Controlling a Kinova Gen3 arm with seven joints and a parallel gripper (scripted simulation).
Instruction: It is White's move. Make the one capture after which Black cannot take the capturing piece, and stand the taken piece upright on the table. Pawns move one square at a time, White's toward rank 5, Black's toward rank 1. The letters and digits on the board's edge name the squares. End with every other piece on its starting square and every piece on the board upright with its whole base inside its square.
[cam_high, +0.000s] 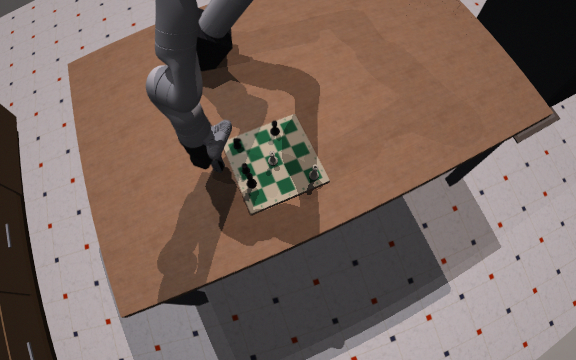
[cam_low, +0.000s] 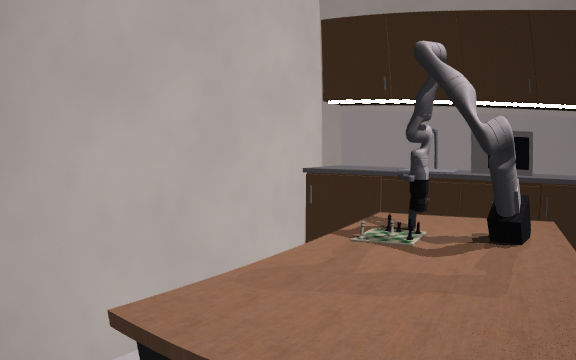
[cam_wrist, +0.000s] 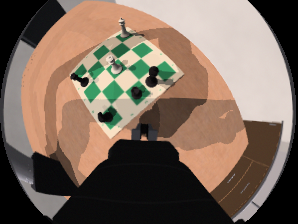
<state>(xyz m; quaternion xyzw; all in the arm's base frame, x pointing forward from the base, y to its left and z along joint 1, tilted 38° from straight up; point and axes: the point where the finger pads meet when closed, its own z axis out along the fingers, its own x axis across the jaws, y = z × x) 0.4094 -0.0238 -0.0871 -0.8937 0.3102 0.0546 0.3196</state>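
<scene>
- From the top view I see my gripper (cam_high: 218, 164) down low over the wooden table (cam_high: 400, 90), just off the edge of the chessboard (cam_high: 300, 176) on the arm's side.
- The fingers are clamped on a small dark piece (cam_high: 218, 165); I take it for a black chess piece, but it is too small and too shadowed for me to name its type.
- In the exterior view the gripper (cam_low: 411, 233) hangs straight down, and the held piece reaches the table or comes very near it, just beside the board's far edge. I cannot tell whether its base touches the wood.
- The wrist view shows only the two fingertips past the black wrist housing, with brown table under them and the board (cam_wrist: 93, 99) ahead.
- Standing upright on the board I count four black pieces: one (cam_high: 274, 129) near the far edge, one (cam_high: 238, 145) at the corner nearest the gripper, and two close together (cam_high: 245, 170) (cam_high: 251, 182) along the side nearest the arm.
- A white piece (cam_high: 272, 159) stands upright near the middle of the board.
- A second white piece (cam_high: 313, 173) stands at the board's outer corner, away from the arm; from the top I cannot judge whether its whole base is inside a square.
- The edge letters and digits are too small for me to read, so I name no squares.
</scene>
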